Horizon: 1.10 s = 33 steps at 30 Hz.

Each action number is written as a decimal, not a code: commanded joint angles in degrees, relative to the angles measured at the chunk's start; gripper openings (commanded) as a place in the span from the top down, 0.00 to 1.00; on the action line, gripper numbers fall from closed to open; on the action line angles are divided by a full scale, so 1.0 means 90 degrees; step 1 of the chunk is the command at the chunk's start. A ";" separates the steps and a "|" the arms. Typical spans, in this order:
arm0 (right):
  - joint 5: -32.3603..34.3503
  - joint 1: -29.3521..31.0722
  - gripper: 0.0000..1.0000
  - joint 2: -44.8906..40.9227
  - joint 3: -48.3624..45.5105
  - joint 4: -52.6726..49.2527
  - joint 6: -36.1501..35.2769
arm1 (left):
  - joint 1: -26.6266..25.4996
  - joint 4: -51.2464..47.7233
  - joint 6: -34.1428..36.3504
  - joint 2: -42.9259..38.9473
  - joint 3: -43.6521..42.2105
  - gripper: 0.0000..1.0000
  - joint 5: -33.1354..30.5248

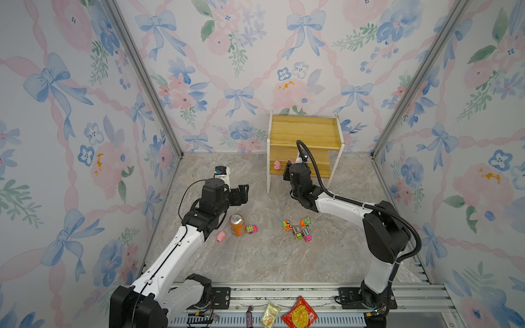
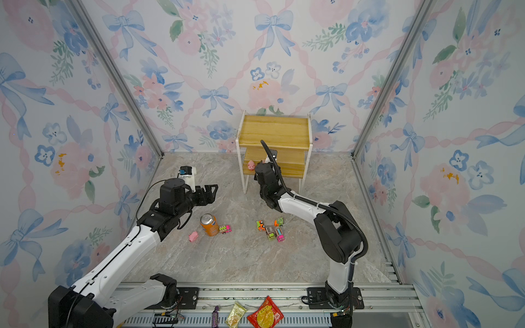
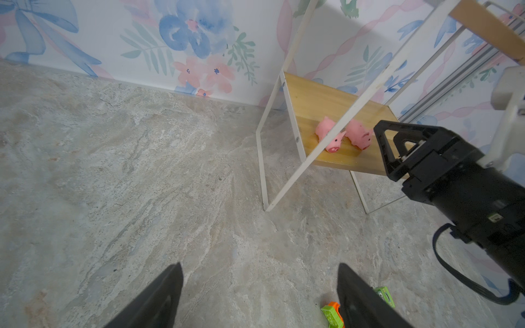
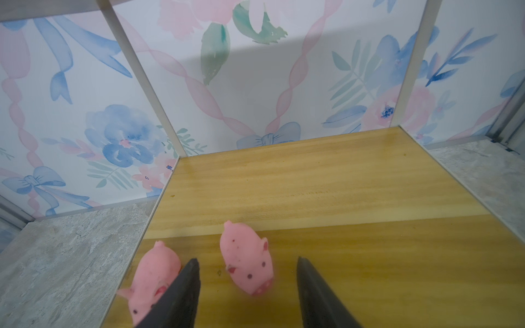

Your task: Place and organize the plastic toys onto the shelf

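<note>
Pink pig (image 4: 247, 264) stands on the lower board (image 4: 341, 184) of the shelf (image 1: 305, 127), between the fingers of your right gripper (image 4: 247, 259). Its jaws are parted with a clear gap on both sides, so it grips nothing. A second pig (image 4: 150, 278) sits just beside the first, near the board's edge. I judge you are at the release of a pig placement. The next move calls for a straight backward withdrawal with the jaws wide, so that no finger clips either pig or the white frame. Your left gripper (image 3: 259, 265) hovers spread wide and empty above the table (image 1: 255, 264), well apart from the shelf. Left to fetch are a third pig (image 1: 220, 236) lying near the orange can (image 1: 237, 225), one truck (image 1: 251, 229) just beside the can, and four trucks (image 1: 298, 230) clustered nearby. Only the right wrist view shows the gaps round the pig. In both top views the wrist covers that pig and only its neighbour shows clearly, yet only those views lay out all the toys waiting on the table
</note>
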 commanded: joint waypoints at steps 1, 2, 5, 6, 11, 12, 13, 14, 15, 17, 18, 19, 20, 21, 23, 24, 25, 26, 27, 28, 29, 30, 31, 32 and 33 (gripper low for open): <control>-0.0133 0.0041 0.41 -0.0498 -0.0302 0.0285 0.0013 | 0.0055 0.0048 0.0040 -0.0115 -0.0047 0.14 0.0031; -0.0212 0.0046 0.40 -0.0594 -0.0395 0.0250 0.0050 | 0.0063 0.0052 0.0040 -0.0120 -0.0047 0.14 0.0033; -0.0446 0.0083 0.39 -0.0924 -0.0697 0.0080 0.0115 | 0.0083 0.0053 0.0043 -0.0118 -0.0047 0.14 0.0031; -0.0502 0.0109 0.38 -0.1027 -0.0809 0.0075 0.0089 | 0.0088 0.0047 0.0040 -0.0115 -0.0047 0.14 0.0024; -0.0879 0.0233 0.35 -0.1731 -0.1358 -0.0288 0.0048 | 0.0111 0.0052 0.0031 -0.0080 -0.0047 0.14 0.0008; -0.0953 0.0267 0.35 -0.1862 -0.1485 -0.0366 0.0058 | 0.0124 0.0047 0.0031 -0.0070 -0.0047 0.14 0.0005; -0.1114 0.0308 0.35 -0.1989 -0.1617 -0.0432 0.0014 | 0.0134 0.0055 0.0031 -0.0065 -0.0047 0.14 0.0004; -0.1201 0.0380 0.35 -0.2092 -0.1715 -0.0515 -0.0069 | 0.0137 0.0053 0.0031 -0.0050 -0.0047 0.14 -0.0011; -0.1240 0.0484 0.35 -0.2201 -0.1820 -0.0594 -0.0200 | 0.0151 0.0050 0.0031 -0.0046 -0.0051 0.14 -0.0036; -0.1550 0.0676 0.34 -0.2381 -0.2056 -0.0633 -0.0473 | 0.0188 0.0048 0.0033 -0.0016 -0.0056 0.14 -0.0065; -0.1746 0.0763 0.34 -0.2462 -0.2167 -0.0669 -0.0579 | 0.0222 0.0052 0.0031 0.0001 -0.0056 0.14 -0.0065; -0.1969 0.0817 0.34 -0.2540 -0.2294 -0.0692 -0.0626 | 0.0256 0.0052 0.0022 0.0024 -0.0056 0.14 -0.0072; -0.2169 0.0867 0.34 -0.2613 -0.2389 -0.0752 -0.0636 | 0.0294 0.0050 0.0012 0.0050 -0.0056 0.14 -0.0071; -0.2357 0.0957 0.34 -0.2671 -0.2536 -0.0667 -0.0636 | 0.0349 0.0052 0.0011 0.0077 -0.0053 0.14 -0.0073; -0.2644 0.1211 0.34 -0.2725 -0.2776 -0.0470 -0.0687 | 0.0468 0.0052 0.0011 0.0118 -0.0056 0.14 -0.0118; -0.2654 0.1411 0.34 -0.2718 -0.2848 -0.0397 -0.0762 | 0.0535 0.0053 0.0001 0.0134 -0.0061 0.14 -0.0146; -0.2662 0.1607 0.34 -0.2666 -0.2877 -0.0355 -0.0832 | 0.0598 0.0052 -0.0008 0.0154 -0.0066 0.14 -0.0175; -0.2658 0.1774 0.34 -0.2623 -0.2889 -0.0323 -0.0859 | 0.0653 0.0053 -0.0008 0.0164 -0.0076 0.14 -0.0225; -0.2635 0.1978 0.34 -0.2544 -0.2922 -0.0243 -0.0837 | 0.0706 0.0047 -0.0008 0.0180 -0.0085 0.14 -0.0298; -0.2673 0.2151 0.34 -0.2438 -0.2953 -0.0094 -0.0788 | 0.0756 0.0047 -0.0008 0.0197 -0.0095 0.14 -0.0385; -0.2691 0.2297 0.34 -0.2323 -0.2943 0.0004 -0.0766 | 0.0804 0.0043 -0.0006 0.0212 -0.0105 0.14 -0.0454; -0.2668 0.2463 0.34 -0.2161 -0.2887 0.0052 -0.0762 | 0.0850 0.0041 -0.0003 0.0228 -0.0115 0.14 -0.0530; -0.2662 0.2599 0.34 -0.1998 -0.2804 0.0062 -0.0786 | 0.0897 0.0029 -0.0004 0.0241 -0.0123 0.14 -0.0615; -0.2700 0.2708 0.34 -0.1872 -0.2729 0.0079 -0.0848 | 0.0928 0.0026 -0.0003 0.0265 -0.0125 0.14 -0.0675; -0.2800 0.2795 0.34 -0.1721 -0.2652 0.0125 -0.0940 | 0.0980 0.0004 0.0001 0.0284 -0.0129 0.14 -0.0761</control>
